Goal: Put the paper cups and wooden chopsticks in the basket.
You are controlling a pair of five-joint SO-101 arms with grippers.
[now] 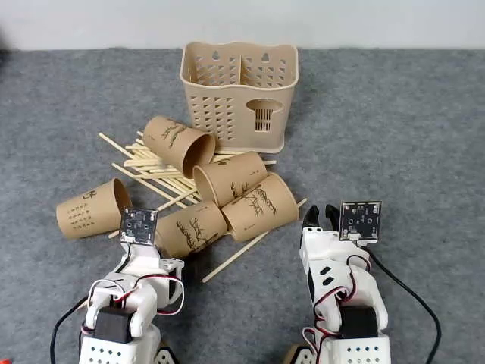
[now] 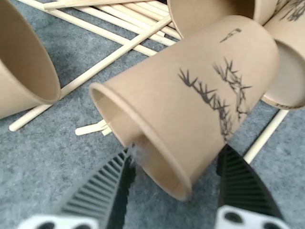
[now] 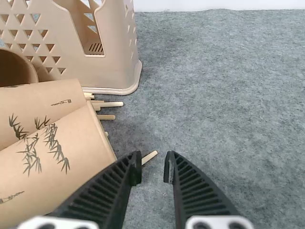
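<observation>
At the near edge of the table, my left gripper [image 2: 177,152] sits low with its fingers spread, one on each side of the rim of a paper cup [image 2: 190,95]. My right gripper [image 3: 151,164] is low beside the pile, its fingers a narrow gap apart and holding nothing. The surface is grey felt [image 1: 394,136], with a pale wall [image 1: 242,19] behind. The cup lies on its side, mouth toward me, its long axis running toward the neighbouring cup, among wooden chopsticks [image 1: 155,163] scattered flat.
</observation>
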